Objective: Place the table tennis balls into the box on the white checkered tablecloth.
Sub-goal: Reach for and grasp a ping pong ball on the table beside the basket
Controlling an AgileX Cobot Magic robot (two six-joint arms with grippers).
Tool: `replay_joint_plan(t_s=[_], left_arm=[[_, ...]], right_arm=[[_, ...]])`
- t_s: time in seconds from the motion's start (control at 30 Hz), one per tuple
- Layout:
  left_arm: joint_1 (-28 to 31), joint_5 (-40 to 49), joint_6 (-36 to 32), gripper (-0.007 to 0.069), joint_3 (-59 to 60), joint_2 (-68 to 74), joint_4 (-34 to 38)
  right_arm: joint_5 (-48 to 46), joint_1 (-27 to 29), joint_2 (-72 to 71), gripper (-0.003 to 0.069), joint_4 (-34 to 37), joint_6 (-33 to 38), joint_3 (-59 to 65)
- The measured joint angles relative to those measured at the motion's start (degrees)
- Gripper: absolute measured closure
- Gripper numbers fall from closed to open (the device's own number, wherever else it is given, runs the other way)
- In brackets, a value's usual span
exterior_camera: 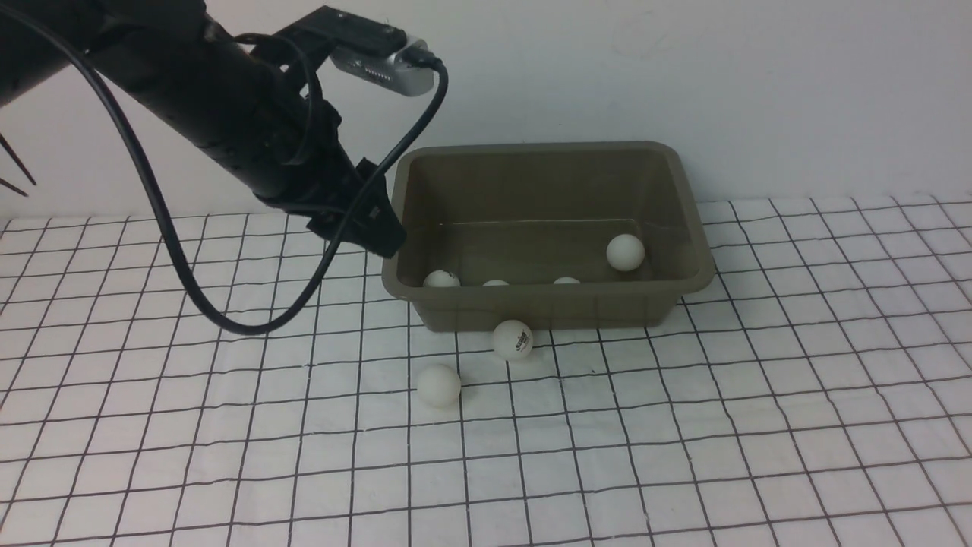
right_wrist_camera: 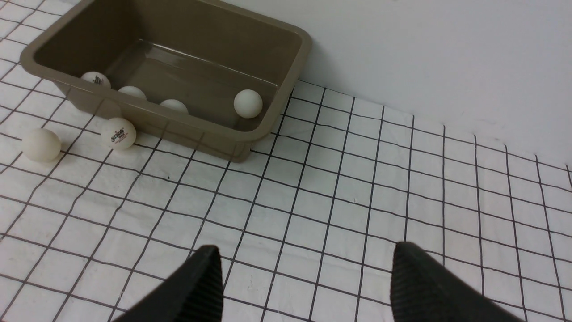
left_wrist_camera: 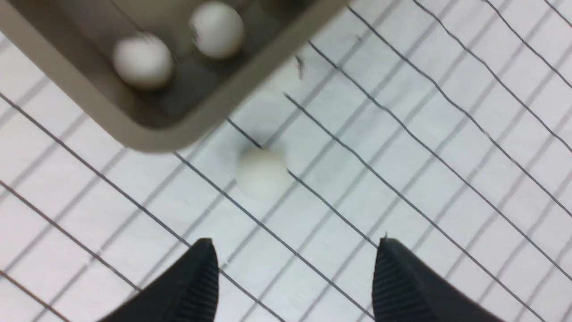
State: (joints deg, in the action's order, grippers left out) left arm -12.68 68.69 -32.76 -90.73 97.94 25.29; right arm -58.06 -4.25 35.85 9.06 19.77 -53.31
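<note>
The olive-grey box [exterior_camera: 687, 220] stands on the white checkered tablecloth [exterior_camera: 759, 395] by the back wall. Several table tennis balls lie inside, one [exterior_camera: 626, 252] at the right, the others along the front wall. Two balls lie on the cloth in front of the box: one with a logo [exterior_camera: 512, 339] against the wall and a plain one [exterior_camera: 439, 384]. My left gripper [exterior_camera: 380, 232] hangs by the box's left rim, open and empty [left_wrist_camera: 295, 250], above the plain ball [left_wrist_camera: 261, 172]. My right gripper [right_wrist_camera: 304, 255] is open and empty over bare cloth, far from the box [right_wrist_camera: 286, 103].
A white wall [exterior_camera: 759, 91] rises right behind the box. A black cable [exterior_camera: 228, 323] loops down from the left arm over the cloth left of the box. In the right wrist view both outside balls [right_wrist_camera: 118, 133] [right_wrist_camera: 41, 144] show beside the box.
</note>
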Motion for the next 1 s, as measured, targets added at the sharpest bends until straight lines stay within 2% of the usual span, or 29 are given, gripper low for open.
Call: replay_joint_plan(t_s=[0.1,0.33,0.57,1.0], left_arm=[[0.00,1.42,2.16,0.0202,0.46,-0.53,-0.05],[-3.26,1.42,3.58,0.0087,9.51,-0.85,-1.25],[-8.42,0.26,4.01,0.0079,16.49,-0.85,-2.44],[-11.46,-22.11,3.39,0.0079,19.96,0.59,-4.98]], right_arm=[[-0.07,0.00,0.00,0.0198,0.14,0.00,0.00],[-0.17,0.00,0.00,0.0198,0.73,0.00,0.00],[-0.17,-0.83,0.00,0.0198,1.08,0.13,0.00],[-0.17,-2.87,0.00,0.0198,1.22,0.81,0.00]])
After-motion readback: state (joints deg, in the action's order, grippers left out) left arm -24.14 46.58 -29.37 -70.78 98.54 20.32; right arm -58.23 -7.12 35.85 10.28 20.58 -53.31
